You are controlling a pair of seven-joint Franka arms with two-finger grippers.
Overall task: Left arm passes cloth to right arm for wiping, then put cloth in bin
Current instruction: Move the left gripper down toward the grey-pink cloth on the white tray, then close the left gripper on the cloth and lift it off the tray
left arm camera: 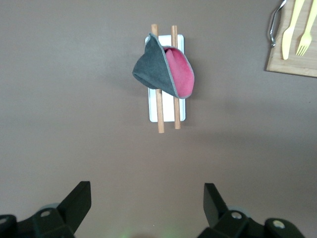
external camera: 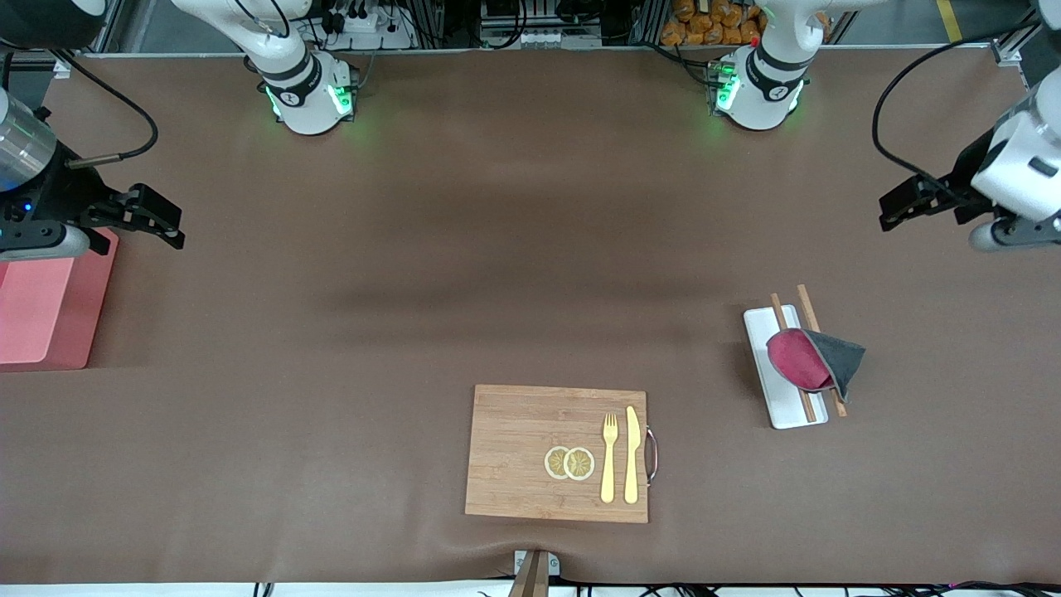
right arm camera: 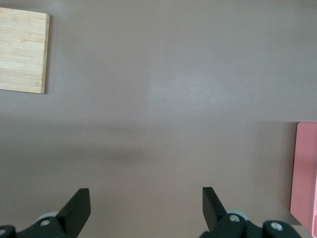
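The cloth (external camera: 814, 360), crimson on one face and dark grey on the other, lies folded on a white tray (external camera: 767, 381) across two wooden chopsticks (external camera: 807, 303), toward the left arm's end of the table. It also shows in the left wrist view (left arm camera: 163, 69). My left gripper (external camera: 899, 206) is open and empty, up in the air over bare table near the cloth. My right gripper (external camera: 166, 220) is open and empty, over the table beside the pink bin (external camera: 41, 311). The bin's edge shows in the right wrist view (right arm camera: 304, 173).
A wooden cutting board (external camera: 514, 452) lies near the front camera, with two lemon slices (external camera: 569, 463), a yellow fork (external camera: 609, 456) and a yellow knife (external camera: 632, 454) on it. The board's corner shows in both wrist views.
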